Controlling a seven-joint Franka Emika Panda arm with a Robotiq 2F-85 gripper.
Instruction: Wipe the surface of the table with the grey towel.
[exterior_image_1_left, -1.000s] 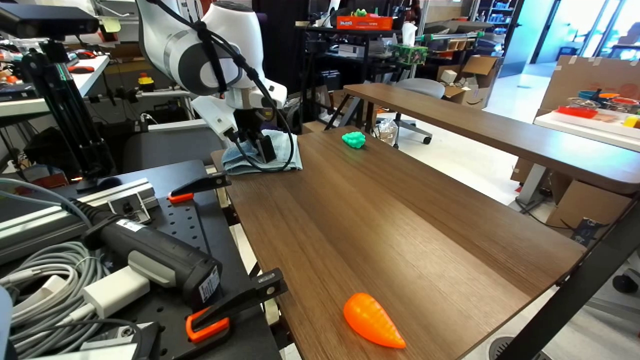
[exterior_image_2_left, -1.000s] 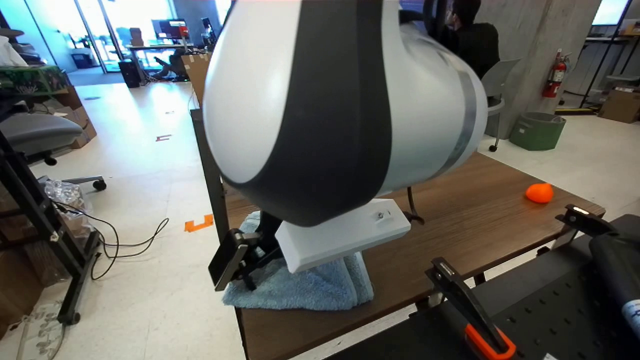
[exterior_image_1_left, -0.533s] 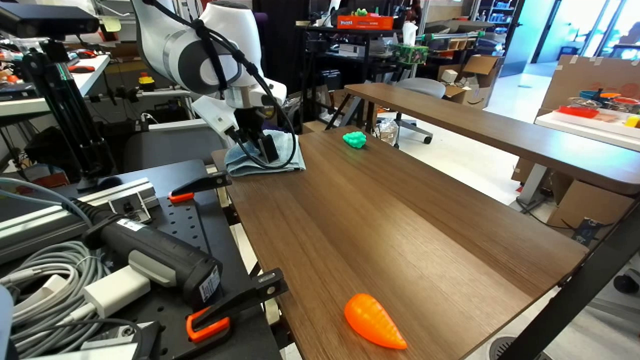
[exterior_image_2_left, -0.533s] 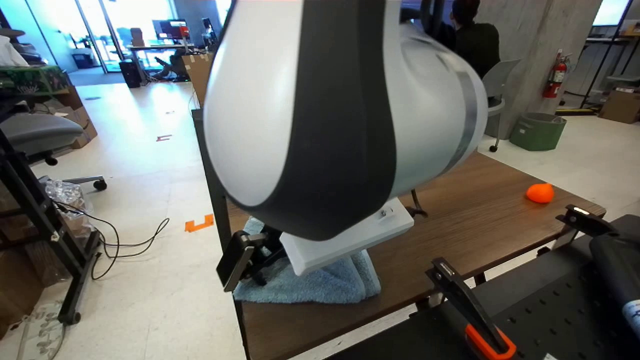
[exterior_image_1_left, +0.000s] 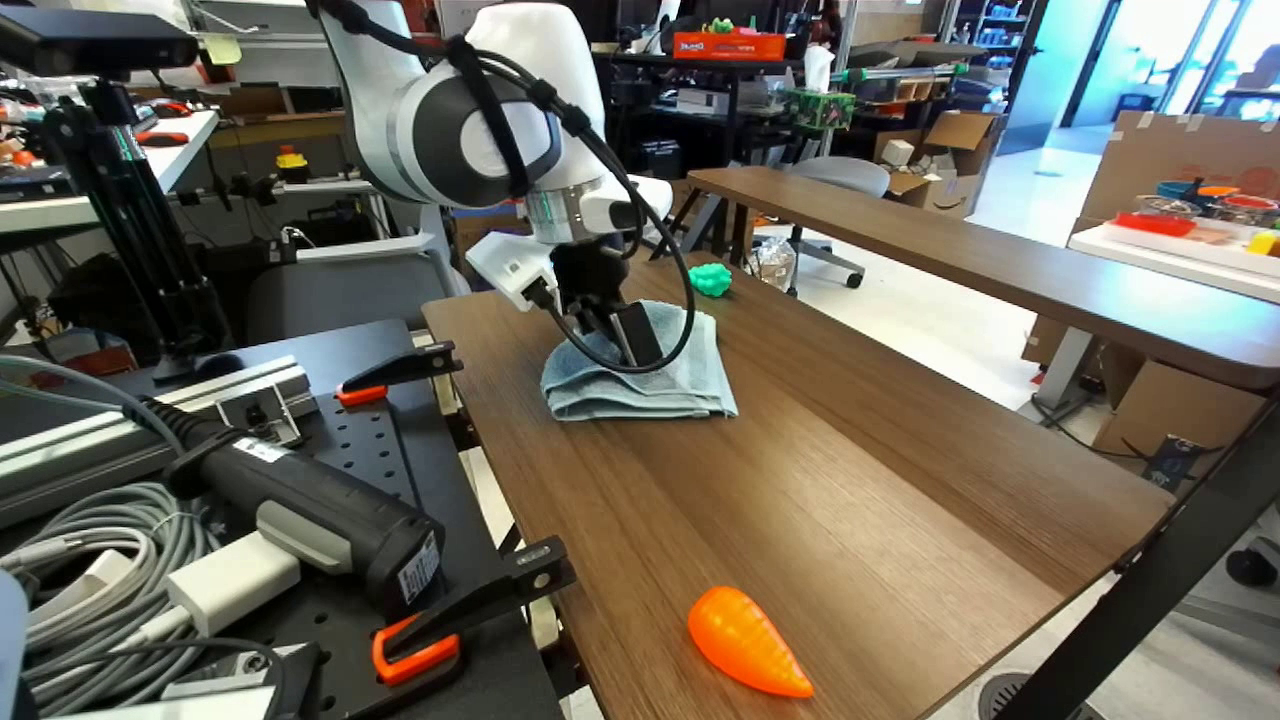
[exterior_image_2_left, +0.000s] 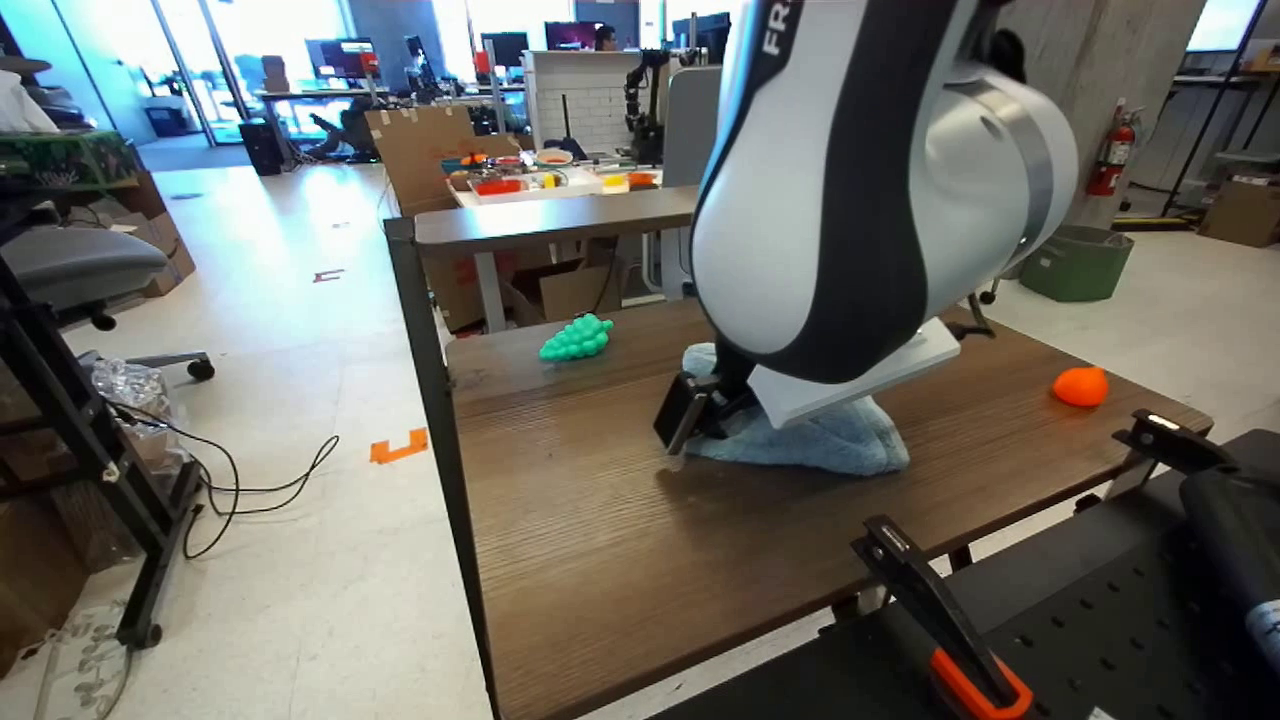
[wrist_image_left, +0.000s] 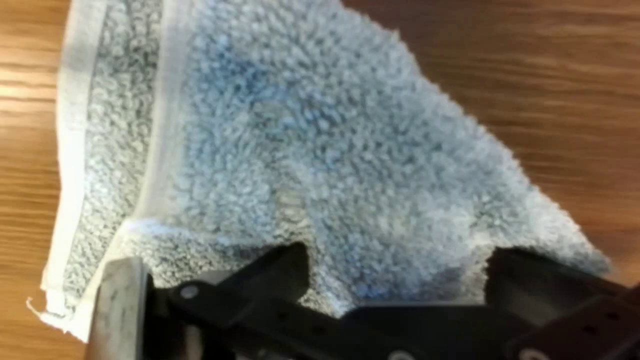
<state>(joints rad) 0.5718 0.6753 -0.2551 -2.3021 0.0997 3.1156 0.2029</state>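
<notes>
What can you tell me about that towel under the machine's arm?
The towel is blue-grey and fuzzy, and looks like soft looped cloth. Pale, flat bands trim it on one side, where folded layers overlap, and a loose thread sticks out at a corner there. It lies folded and rumpled on the brown table, humped rather than smooth. From above, the tool reaches into it, fingers apart, their tips seemingly pressed into the cloth. Its underside is hidden.

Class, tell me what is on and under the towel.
On top of the towel, the fingers press in, spread apart. Underneath is the table; its wood shows around the towel, but the covered patch cannot be seen.
</notes>
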